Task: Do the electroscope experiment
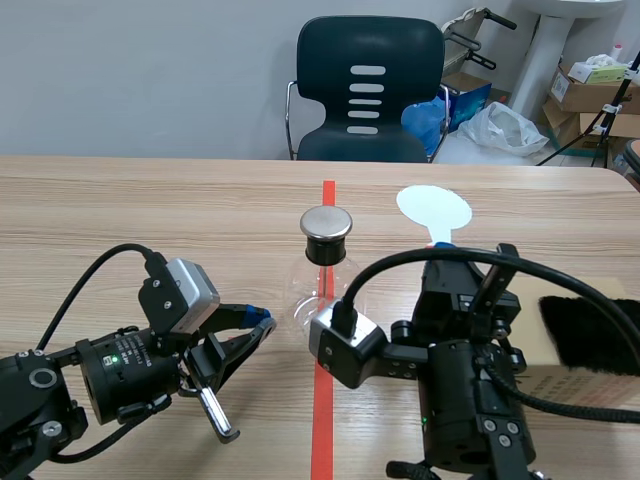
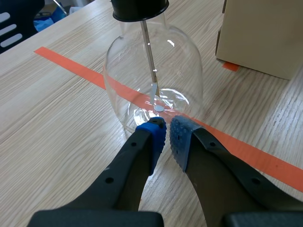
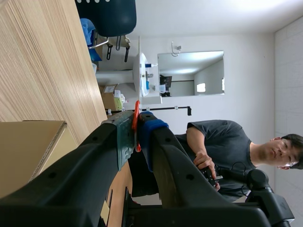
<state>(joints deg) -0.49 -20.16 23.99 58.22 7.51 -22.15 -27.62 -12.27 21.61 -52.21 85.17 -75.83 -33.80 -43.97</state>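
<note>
At the middle of the tabletop (image 1: 120, 215), on the red tape line, stands the electroscope (image 1: 322, 272), a clear glass flask with a black stopper and metal cap; a thin rod hangs down inside it. Just beside the electroscope's base, low over the wood, sits the left gripper (image 2: 168, 137), its blue-padded fingers (image 2: 154, 137) drawn almost together with nothing between them. Right of the electroscope, the right gripper (image 3: 138, 124) is held level, its fingers pinching the thin orange-red stem of a white oval paddle (image 1: 433, 208). Farther right of the electroscope lies a cardboard box (image 2: 265, 38) with black fur (image 1: 590, 335) on top.
</note>
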